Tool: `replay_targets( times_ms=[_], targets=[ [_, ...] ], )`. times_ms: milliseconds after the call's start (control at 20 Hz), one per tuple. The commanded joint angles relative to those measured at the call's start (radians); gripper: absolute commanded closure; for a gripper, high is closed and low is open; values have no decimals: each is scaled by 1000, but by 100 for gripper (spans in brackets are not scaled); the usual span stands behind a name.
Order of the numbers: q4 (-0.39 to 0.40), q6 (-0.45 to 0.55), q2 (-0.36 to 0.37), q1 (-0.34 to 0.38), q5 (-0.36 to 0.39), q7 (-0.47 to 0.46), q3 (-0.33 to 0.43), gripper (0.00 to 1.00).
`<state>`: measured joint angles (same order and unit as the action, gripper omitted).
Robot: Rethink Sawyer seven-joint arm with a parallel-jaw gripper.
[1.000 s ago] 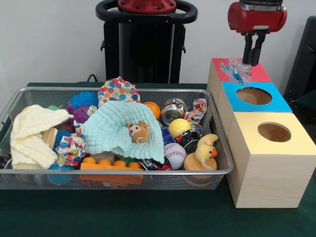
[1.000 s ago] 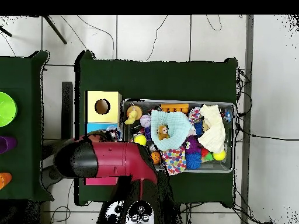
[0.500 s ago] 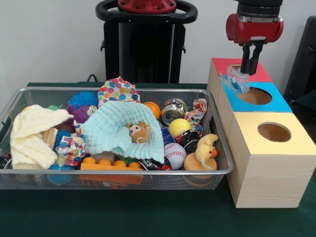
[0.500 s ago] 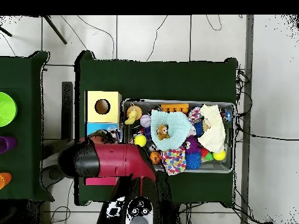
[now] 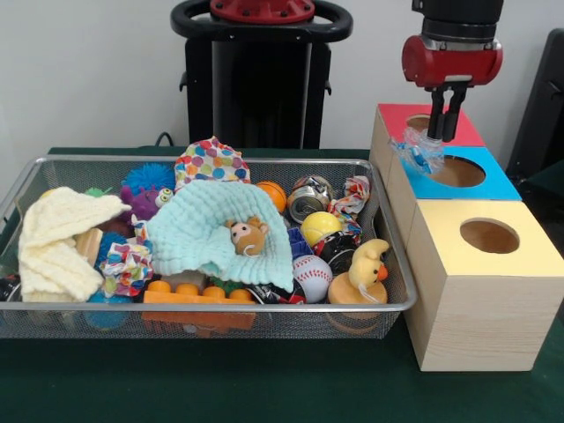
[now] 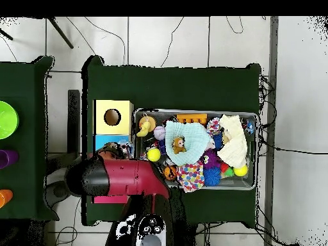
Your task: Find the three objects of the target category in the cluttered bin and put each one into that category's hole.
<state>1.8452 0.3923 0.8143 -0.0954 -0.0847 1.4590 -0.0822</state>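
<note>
My gripper (image 5: 440,132) hangs over the row of boxes, shut on a crumpled clear plastic piece with blue marks (image 5: 418,150). The plastic piece dangles just above the near edge of the red box (image 5: 458,129) and the far left corner of the blue box (image 5: 493,183), left of the blue box's hole (image 5: 455,170). In the overhead view the red arm (image 6: 122,177) covers the red box, and the plastic piece (image 6: 115,150) shows at the blue box (image 6: 102,139). Two crushed cans (image 5: 308,198) (image 5: 335,248) lie in the wire bin (image 5: 220,160).
The yellow box (image 5: 493,282) with its hole (image 5: 489,235) stands nearest the camera. The bin holds cloths, balls, a duck (image 5: 366,264), a purple fuzzy toy (image 5: 145,196) and an orange block (image 5: 189,293). A black pedestal (image 5: 256,79) rises behind the bin.
The gripper has come down a little toward the boxes, carrying the plastic piece lower, from over the red box to its border with the blue one. The bin's contents have not moved.
</note>
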Motion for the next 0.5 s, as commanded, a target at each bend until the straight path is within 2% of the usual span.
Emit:
replay_targets(
  times_ms=[50,500],
  targets=[
    [56,-23,-22,-7,-37,257,3,100],
    [49,-8,-22,-24,-37,274,-9,100]
  ],
)
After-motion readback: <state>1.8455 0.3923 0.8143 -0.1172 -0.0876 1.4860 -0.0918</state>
